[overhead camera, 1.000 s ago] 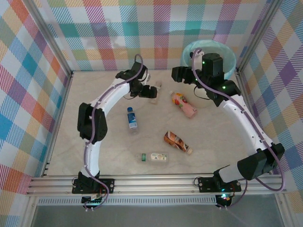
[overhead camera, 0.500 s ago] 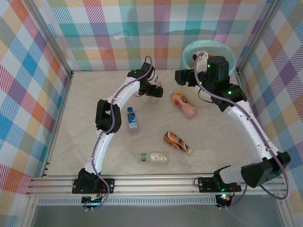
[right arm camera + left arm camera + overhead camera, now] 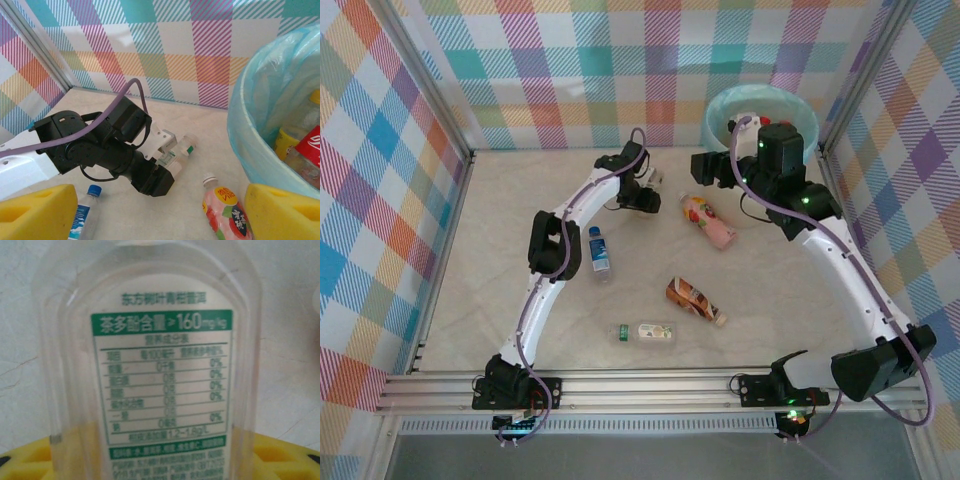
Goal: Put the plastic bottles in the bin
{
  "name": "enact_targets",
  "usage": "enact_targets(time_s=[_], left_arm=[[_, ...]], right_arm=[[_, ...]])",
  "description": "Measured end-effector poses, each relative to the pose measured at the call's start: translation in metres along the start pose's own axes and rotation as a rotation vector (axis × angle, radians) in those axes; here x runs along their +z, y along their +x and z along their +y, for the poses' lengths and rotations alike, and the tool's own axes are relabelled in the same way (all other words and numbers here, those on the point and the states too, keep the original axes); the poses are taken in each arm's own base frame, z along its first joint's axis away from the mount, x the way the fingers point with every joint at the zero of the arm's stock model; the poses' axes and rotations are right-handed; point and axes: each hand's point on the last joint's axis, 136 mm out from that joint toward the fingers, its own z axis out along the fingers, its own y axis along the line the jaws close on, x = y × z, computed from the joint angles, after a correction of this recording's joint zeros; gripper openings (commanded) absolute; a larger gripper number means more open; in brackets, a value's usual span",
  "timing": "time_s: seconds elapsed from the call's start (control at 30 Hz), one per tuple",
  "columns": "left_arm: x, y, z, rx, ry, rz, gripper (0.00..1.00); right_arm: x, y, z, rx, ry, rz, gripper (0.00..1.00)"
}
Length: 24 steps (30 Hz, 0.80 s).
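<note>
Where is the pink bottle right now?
In the top view the pink bottle lies on the table, toward the back, just right of the left hand and in front of the bin.

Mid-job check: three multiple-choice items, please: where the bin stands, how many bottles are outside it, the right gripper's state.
1. The bin stands: A) far right corner B) near left corner C) table centre
2. Bottles outside the bin: A) two B) five C) nine
3. The right gripper is: A) shut on a bottle B) open, empty C) shut on the bag

1 A: it stands far back on the right.
2 B: the left gripper grips the green-labelled bottle; the pink bottle, blue-labelled bottle, brown bottle and clear bottle lie loose.
3 B: its yellow fingers stand apart, nothing between.
</note>
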Motion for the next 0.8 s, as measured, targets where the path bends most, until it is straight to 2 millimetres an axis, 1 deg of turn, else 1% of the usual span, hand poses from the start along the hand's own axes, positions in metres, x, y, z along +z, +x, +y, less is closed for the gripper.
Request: enact_targets(time_s=[0.13,0.2,0.23,0.3,0.4,0.5,0.57,0.67,0.73,0.8], left_arm=[[-0.001,0.000,0.000,0.006,0.000,0.000,0.47],[-0.004,-0.001,-0.001,0.010,0.000,-0.003,0.47],[-0.008,-0.002,-0.002,0.012,0.001,-0.007,0.47],[-0.021,0.000,-0.004,0.016,0.002,-0.013,0.47],[-0.060,0.001,-0.013,0.024,0.009,-0.052,0.47],[-0.115,-0.005,-0.027,0.047,0.037,-0.150,0.47],[-0.158,-0.008,-0.039,0.073,0.066,-0.241,0.47],[-0.212,-0.004,-0.057,0.122,0.123,-0.368,0.47],[-0.240,0.003,-0.067,0.158,0.158,-0.437,0.48],[-0.261,0.011,-0.075,0.190,0.189,-0.493,0.48]], right_arm=[[-0.003,-0.002,0.001,-0.001,-0.002,-0.007,0.87],[-0.003,-0.002,0.001,0.000,-0.002,-0.007,0.87],[-0.003,-0.002,0.001,-0.001,-0.002,-0.007,0.87],[-0.003,-0.003,0.002,0.000,-0.005,-0.010,0.88],[-0.005,-0.010,0.005,0.001,-0.020,-0.022,0.89],[-0.006,-0.020,0.011,0.004,-0.049,-0.040,0.88],[-0.005,-0.025,0.017,0.014,-0.078,-0.047,0.87],[0.001,-0.029,0.025,0.034,-0.126,-0.042,0.86],[0.006,-0.030,0.030,0.051,-0.161,-0.035,0.85],[0.011,-0.031,0.037,0.070,-0.202,-0.027,0.85]])
